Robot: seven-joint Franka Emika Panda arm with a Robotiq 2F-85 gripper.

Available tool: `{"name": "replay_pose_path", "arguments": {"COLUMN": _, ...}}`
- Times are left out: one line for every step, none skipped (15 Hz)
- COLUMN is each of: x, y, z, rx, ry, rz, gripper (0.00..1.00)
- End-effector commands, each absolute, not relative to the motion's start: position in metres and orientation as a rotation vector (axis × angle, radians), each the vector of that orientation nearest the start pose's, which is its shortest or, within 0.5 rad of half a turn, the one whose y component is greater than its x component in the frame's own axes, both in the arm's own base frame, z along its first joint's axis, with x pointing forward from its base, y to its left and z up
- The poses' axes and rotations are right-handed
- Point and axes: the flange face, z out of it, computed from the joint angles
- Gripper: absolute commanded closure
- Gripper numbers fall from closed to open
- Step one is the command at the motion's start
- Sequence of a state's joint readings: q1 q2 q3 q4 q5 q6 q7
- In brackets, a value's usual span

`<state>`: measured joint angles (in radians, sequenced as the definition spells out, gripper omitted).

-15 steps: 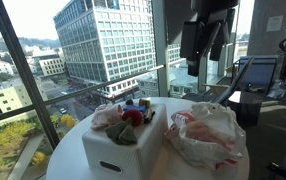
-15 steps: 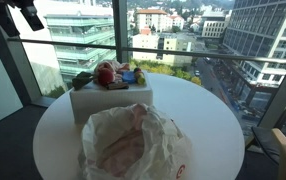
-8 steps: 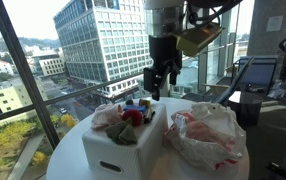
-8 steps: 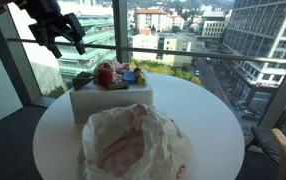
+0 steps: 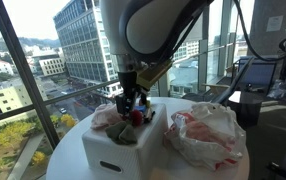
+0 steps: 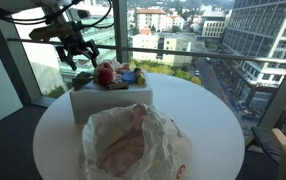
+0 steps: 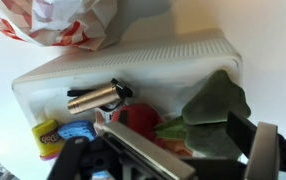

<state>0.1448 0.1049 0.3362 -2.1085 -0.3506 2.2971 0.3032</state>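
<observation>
Toward the window-side edge of the round surface [image 6: 221, 125], keeping small toys together on an upside-down white box [image 6: 108, 101], and so reachable straight from above. Hovering over that box with the tool [image 5: 131, 103], spread wide and gripping nothing; close above the pile in both exterior views, but not visibly touching it. Looking down in the wrist view onto a red ball [image 7: 138, 115], pressed against a green leaf [image 7: 213, 105] by the box edge, with a brown cylinder [image 7: 93, 97] just beyond and a yellow piece [image 7: 46, 135] near one corner. Heaped loosely rather than sorted, hence lying at odd angles. Closest to the red ball, judging by that view. Beside the box, on the side away from the window, left with a crumpled plastic bag [image 5: 208, 135], slumped open; touching the box or just short of it, cannot tell which.
</observation>
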Motion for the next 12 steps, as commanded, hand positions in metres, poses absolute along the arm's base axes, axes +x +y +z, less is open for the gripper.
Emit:
{"name": "replay_pose_path", "arguments": {"x": 0.547, "y": 0.269, "z": 0.362, "rx": -3.222, "ry": -0.743, "rz": -0.346, "gripper": 0.0}}
{"name": "replay_pose_path", "arguments": {"x": 0.554, "y": 0.27, "z": 0.358, "rx": -3.226, "ry": -0.765, "rz": -0.369, "gripper": 0.0}}
{"name": "replay_pose_path", "arguments": {"x": 0.56, "y": 0.271, "z": 0.354, "rx": -3.23, "ry": -0.792, "rz": -0.38, "gripper": 0.0}}
{"name": "replay_pose_path", "arguments": {"x": 0.566, "y": 0.27, "z": 0.351, "rx": -3.245, "ry": -0.817, "rz": -0.403, "gripper": 0.0}}
{"name": "replay_pose_path", "arguments": {"x": 0.571, "y": 0.268, "z": 0.348, "rx": -3.254, "ry": -0.822, "rz": -0.404, "gripper": 0.0}}
{"name": "replay_pose_path", "arguments": {"x": 0.576, "y": 0.265, "z": 0.344, "rx": -3.263, "ry": -0.813, "rz": -0.401, "gripper": 0.0}}
{"name": "replay_pose_path", "arguments": {"x": 0.58, "y": 0.262, "z": 0.34, "rx": -3.267, "ry": -0.806, "rz": -0.394, "gripper": 0.0}}
{"name": "replay_pose_path", "arguments": {"x": 0.584, "y": 0.258, "z": 0.335, "rx": -3.276, "ry": -0.804, "rz": -0.389, "gripper": 0.0}}
{"name": "replay_pose_path", "arguments": {"x": 0.588, "y": 0.255, "z": 0.331, "rx": -3.279, "ry": -0.809, "rz": -0.393, "gripper": 0.0}}
{"name": "replay_pose_path", "arguments": {"x": 0.591, "y": 0.252, "z": 0.326, "rx": -3.286, "ry": -0.811, "rz": -0.382, "gripper": 0.0}}
{"name": "replay_pose_path", "arguments": {"x": 0.595, "y": 0.248, "z": 0.323, "rx": -3.284, "ry": -0.826, "rz": -0.368, "gripper": 0.0}}
{"name": "replay_pose_path", "arguments": {"x": 0.597, "y": 0.243, "z": 0.319, "rx": -3.283, "ry": -0.828, "rz": -0.349, "gripper": 0.18}}
